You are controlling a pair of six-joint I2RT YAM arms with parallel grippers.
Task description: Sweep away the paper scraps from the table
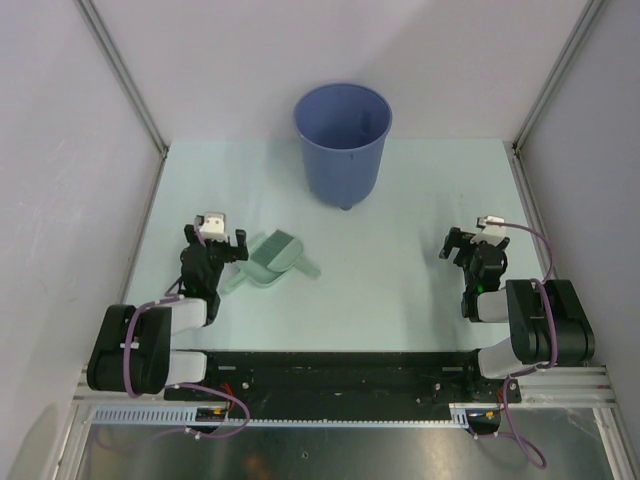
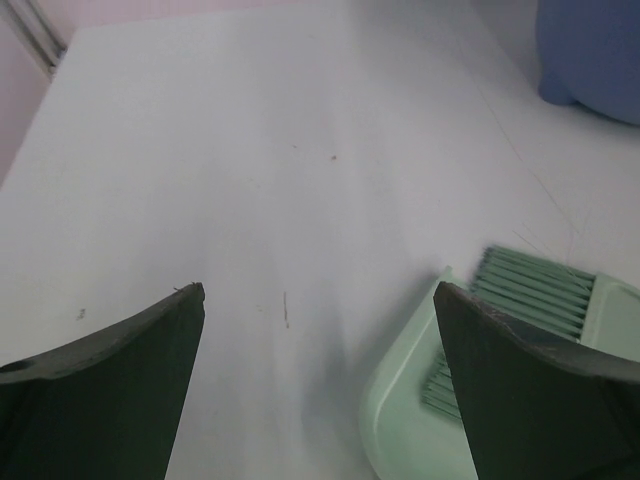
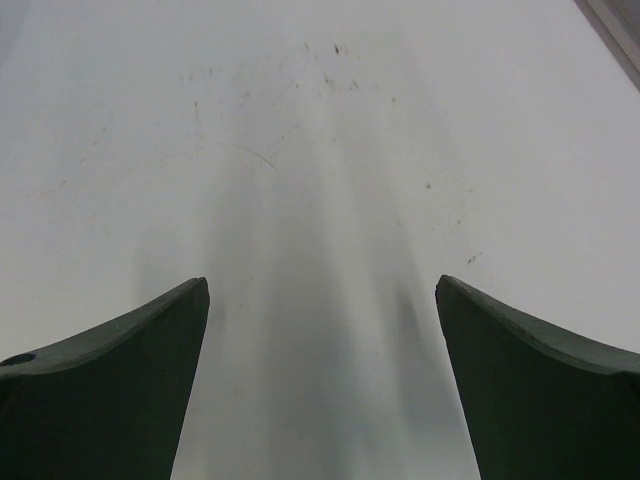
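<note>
Top external view finds no paper scraps anywhere on the table (image 1: pixel 400 260), and neither wrist view shows any; whether they sit in the bucket (image 1: pixel 343 140) at upper centre cannot be told, since its inside reads only as dark blue. A few tiny dark specks show in the wrist views, too small to say if they are marks or debris. The left claw (image 1: pixel 213 240) is spread wide with nothing between its fingers, low over the table at mid-left. The right claw (image 1: pixel 478 243) at mid-right is spread and bare too. The dustpan (image 1: pixel 248 272) lies just right of the left claw, with the brush (image 1: pixel 283 250) resting across it. That closeness is the main hazard, I judge: a sideways swing of the left arm would shove the pan and send the brush sliding off. Reaching for one tool could also drag the other, because they overlap. A long forward reach by either arm could clip the bucket, which is tall and may tip. Finally, sweeping a surface with no scraps would only scatter the tools.
</note>
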